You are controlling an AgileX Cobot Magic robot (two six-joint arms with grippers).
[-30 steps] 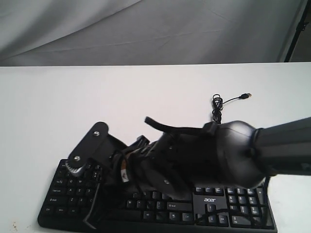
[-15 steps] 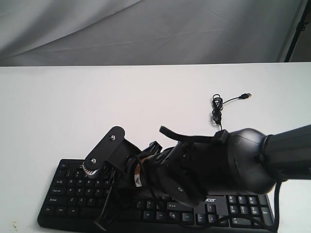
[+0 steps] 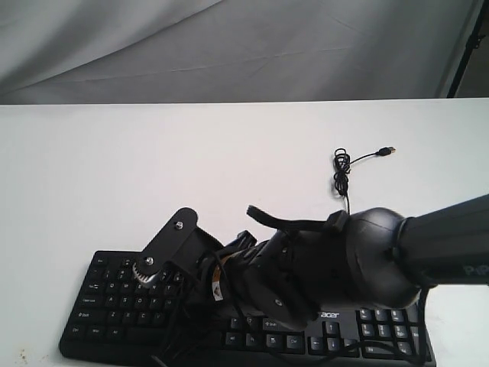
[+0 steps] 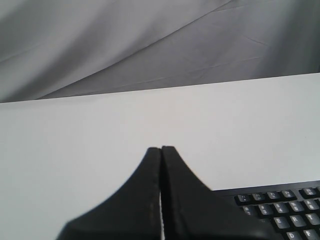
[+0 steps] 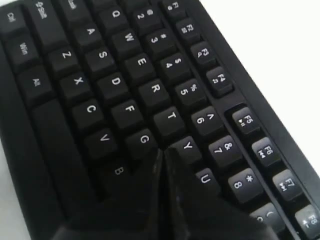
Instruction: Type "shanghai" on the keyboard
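The black keyboard lies along the table's near edge. Its white-lettered keys fill the right wrist view, and one corner shows in the left wrist view. My right arm reaches across from the right and covers the keyboard's middle. My right gripper is shut with nothing in it. Its tip sits low between the G and Y keys and hides the key beneath. I cannot tell whether it touches. My left gripper is shut and empty above bare table beside the keyboard.
The keyboard's thin black cable coils on the white table behind the arm and ends in a loose USB plug. A grey cloth backdrop hangs past the table's far edge.
My right gripper has shifted to the right along the keyboard over the last second. It has barely moved in the last half second.
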